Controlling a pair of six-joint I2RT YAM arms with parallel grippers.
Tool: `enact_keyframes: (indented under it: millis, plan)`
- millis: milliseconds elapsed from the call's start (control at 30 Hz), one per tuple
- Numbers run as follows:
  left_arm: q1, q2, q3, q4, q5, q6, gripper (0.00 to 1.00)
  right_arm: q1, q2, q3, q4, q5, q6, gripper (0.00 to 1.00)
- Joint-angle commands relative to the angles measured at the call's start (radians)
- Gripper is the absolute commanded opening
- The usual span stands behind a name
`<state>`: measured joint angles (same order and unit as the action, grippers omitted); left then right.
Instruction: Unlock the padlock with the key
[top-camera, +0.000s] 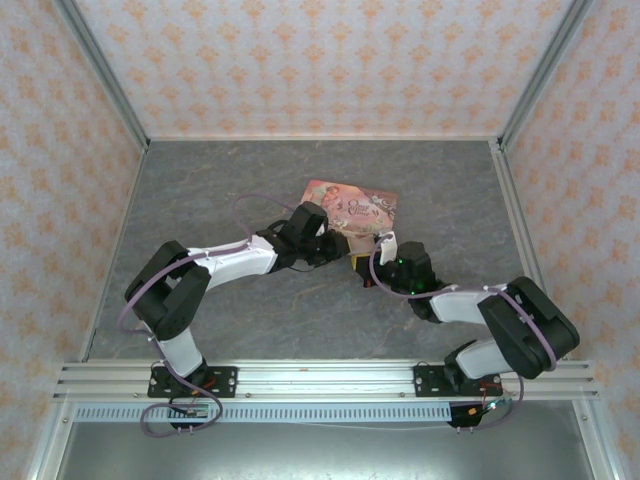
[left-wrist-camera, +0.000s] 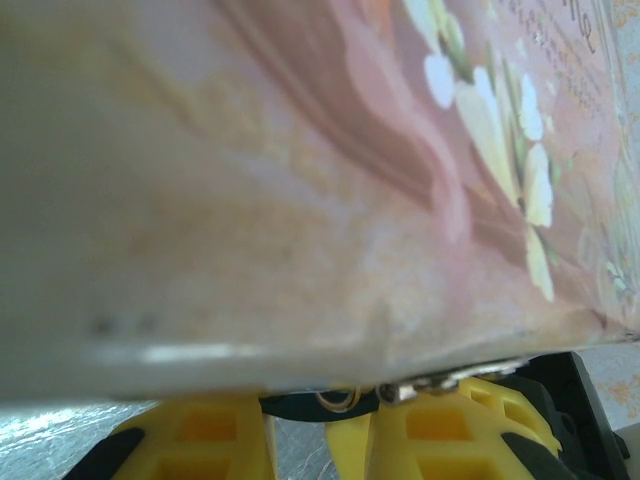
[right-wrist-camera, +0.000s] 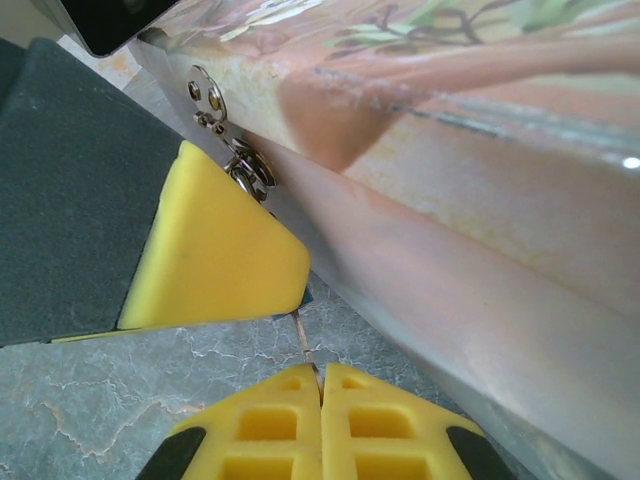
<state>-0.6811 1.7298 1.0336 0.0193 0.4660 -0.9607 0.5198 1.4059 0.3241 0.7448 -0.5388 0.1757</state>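
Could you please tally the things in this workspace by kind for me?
Robot arms: 2, left arm and right arm
Tools: 2, left tool and right tool
Tins: 1, pink illustrated tin
Locks: 1, padlock
Keys: 1, key
Total: 7

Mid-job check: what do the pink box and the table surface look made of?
Pink box: looks like thin sheet metal with a glossy printed finish; it shows bright glints and a lid seam. Table surface: grey, stone-look with pale veins, low sheen; real stone or printed sheet, cannot tell.
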Motion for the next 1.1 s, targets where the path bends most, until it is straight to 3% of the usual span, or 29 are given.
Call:
enact_keyframes:
  millis: [0,300,767,1067]
  plan:
    - [-0.023,-0.013,0.019,0.021,0.061,-0.004,0.1,-0.01,0.025,0.049,0.112,-0.047,0.019,0.0]
    - [-0.013,-0.025,0.013,0.025,0.074,-0.011,0.1,-0.016,0.063,0.039,0.188,-0.045,0.035,0.0]
    - [-0.003,-0.023,0.034,-0.005,0.086,0.001,0.1,0.015,0.053,0.062,0.07,-0.067,-0.053,0.0]
    - [-0.003,-0.022,0.04,-0.015,0.091,0.005,0.1,0.03,0.064,0.069,0.095,-0.048,-0.049,0.0]
